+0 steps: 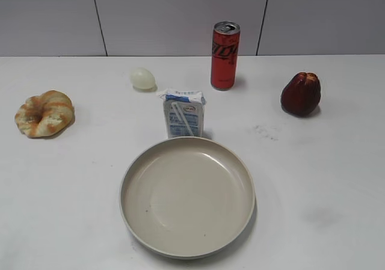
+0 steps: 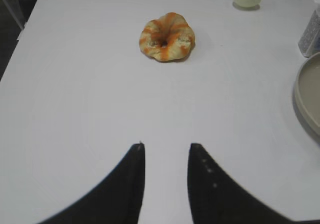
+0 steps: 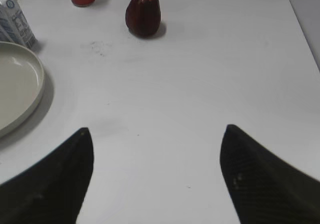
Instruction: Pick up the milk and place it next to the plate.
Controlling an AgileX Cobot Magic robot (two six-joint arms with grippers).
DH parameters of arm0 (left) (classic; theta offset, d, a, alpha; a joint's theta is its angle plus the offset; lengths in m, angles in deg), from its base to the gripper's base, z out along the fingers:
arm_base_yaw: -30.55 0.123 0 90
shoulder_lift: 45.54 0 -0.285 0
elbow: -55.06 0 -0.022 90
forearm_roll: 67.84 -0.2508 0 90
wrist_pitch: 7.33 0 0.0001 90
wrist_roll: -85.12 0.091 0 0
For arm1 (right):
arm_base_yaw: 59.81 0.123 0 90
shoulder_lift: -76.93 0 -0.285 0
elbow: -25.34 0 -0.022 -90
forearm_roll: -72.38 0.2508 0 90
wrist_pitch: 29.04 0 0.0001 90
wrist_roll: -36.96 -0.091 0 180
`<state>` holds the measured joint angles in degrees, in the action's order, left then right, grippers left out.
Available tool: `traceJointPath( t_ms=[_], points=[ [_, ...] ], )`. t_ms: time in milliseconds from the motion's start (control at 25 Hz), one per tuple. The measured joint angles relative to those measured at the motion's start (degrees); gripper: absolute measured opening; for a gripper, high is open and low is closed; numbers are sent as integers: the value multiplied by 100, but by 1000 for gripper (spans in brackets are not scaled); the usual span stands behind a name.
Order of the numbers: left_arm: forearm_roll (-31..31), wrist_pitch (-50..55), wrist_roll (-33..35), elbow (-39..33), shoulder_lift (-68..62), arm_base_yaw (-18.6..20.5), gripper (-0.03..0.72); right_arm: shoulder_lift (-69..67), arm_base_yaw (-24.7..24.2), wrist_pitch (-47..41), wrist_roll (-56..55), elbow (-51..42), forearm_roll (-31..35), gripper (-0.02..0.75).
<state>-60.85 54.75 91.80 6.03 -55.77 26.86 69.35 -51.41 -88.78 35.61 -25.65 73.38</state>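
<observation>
Milk: small white-and-blue carton (image 1: 184,113) upright at the beige round ceramic plate's (image 1: 135,217) 12 o'clock, already adjacent, ungrasped.
Left gripper (image 2: 166,151): narrowly parted, empty.
Right gripper (image 3: 156,136): spread wide, empty.

A: The plate (image 1: 187,246) looks like glazed ceramic, smooth with a soft shine. The milk (image 1: 184,113) is a printed paper carton.

B: The can (image 1: 225,56) at upper centre is glossy metal. The worktop (image 1: 325,180) is matt white.
</observation>
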Motion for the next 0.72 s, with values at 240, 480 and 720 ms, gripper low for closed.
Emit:
traceJointPath(
  t_ms=[240,480,720],
  points=[
    [0,0,0,0,0,0,229,0,0,64,6,-45,-27,590],
    [0,0,0,0,0,0,229,3,0,466,88,-236,-60,583],
    [0,0,0,0,0,0,229,3,0,525,93,-236,-63,582]
  ],
)
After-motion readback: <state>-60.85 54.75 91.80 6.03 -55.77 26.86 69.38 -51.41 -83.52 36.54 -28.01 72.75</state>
